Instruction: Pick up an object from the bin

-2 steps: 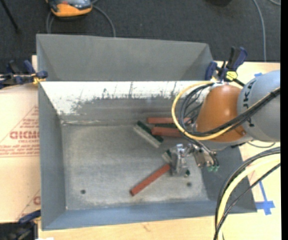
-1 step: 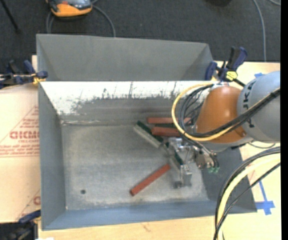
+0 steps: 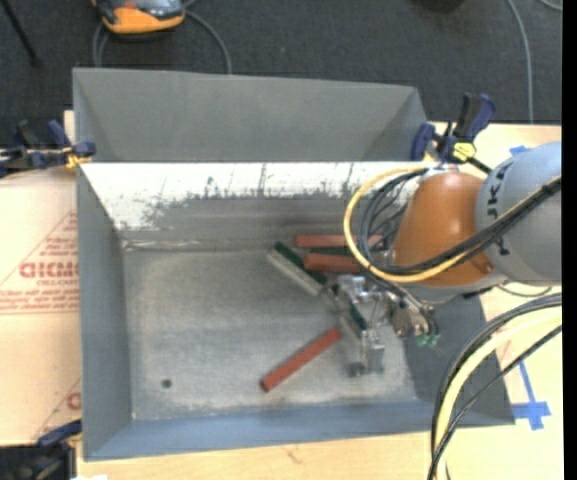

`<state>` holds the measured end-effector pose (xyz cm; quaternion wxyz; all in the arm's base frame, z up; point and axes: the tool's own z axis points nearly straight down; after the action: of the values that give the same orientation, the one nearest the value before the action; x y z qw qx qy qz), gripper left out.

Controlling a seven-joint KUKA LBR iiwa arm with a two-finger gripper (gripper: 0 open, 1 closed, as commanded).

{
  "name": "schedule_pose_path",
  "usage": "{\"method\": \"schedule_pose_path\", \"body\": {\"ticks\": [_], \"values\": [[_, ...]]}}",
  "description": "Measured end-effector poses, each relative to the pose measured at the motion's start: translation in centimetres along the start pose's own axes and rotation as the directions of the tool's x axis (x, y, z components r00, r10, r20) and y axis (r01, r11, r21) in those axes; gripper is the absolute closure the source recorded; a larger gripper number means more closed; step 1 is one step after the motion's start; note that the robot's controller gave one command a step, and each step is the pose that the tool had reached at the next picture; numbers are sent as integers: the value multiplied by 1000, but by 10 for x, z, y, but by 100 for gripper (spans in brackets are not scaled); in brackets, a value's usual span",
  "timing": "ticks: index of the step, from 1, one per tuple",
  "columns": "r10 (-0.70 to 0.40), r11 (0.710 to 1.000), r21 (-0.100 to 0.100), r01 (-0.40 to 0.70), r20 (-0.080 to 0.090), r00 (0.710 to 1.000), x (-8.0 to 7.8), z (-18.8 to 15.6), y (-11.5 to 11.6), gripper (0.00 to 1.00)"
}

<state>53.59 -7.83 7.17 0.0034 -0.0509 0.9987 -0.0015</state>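
Approach, I judge; jaws low in the bin [image 3: 188, 308], just beside the red-brown stick [image 3: 301, 360]; their width I cannot tell; next comes centring over it.

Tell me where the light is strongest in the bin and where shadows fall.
In the camera view, the bin's back wall is brightest, almost glaring. Its floor is evenly lit, with a faint shadow beside the reddish-brown stick. The arm's orange cover shows a mild sheen.
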Motion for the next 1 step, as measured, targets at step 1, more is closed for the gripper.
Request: {"method": "schedule_pose_path", "body": {"ticks": [1], "values": [[-304, 953, -5, 304, -3, 953, 10, -4, 82, 100]]}}
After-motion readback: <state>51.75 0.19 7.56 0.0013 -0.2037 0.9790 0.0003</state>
